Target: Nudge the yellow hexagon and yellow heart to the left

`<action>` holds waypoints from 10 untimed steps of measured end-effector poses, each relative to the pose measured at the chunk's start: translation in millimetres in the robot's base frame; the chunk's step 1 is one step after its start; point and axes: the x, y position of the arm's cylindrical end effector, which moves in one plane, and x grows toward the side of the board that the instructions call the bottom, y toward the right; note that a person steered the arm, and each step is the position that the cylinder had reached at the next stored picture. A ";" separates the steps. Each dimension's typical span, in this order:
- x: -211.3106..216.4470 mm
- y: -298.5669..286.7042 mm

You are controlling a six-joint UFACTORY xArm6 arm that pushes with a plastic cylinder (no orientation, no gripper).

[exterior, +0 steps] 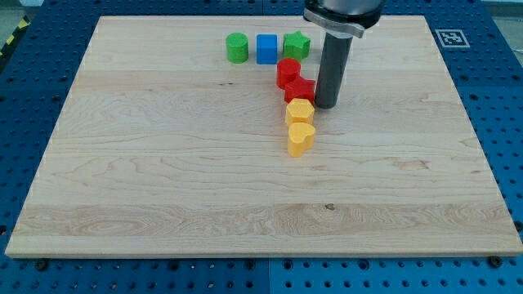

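My tip (327, 106) is resting on the worktop (163, 188), just right of the yellow hexagon (300, 110), with the yellow heart (301, 138) touching it below: likely lining up a leftward push. There are no fingers, only a rod. The red blocks (294, 80) above are crowding the hexagon, possibly touching.

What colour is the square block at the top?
Blue: the blue cube, between two green blocks, seen in the camera view.
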 end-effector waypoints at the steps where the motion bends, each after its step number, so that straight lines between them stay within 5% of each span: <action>1: -0.7 -12.9; 4: 16.3 26.4; 10: 35.7 -7.3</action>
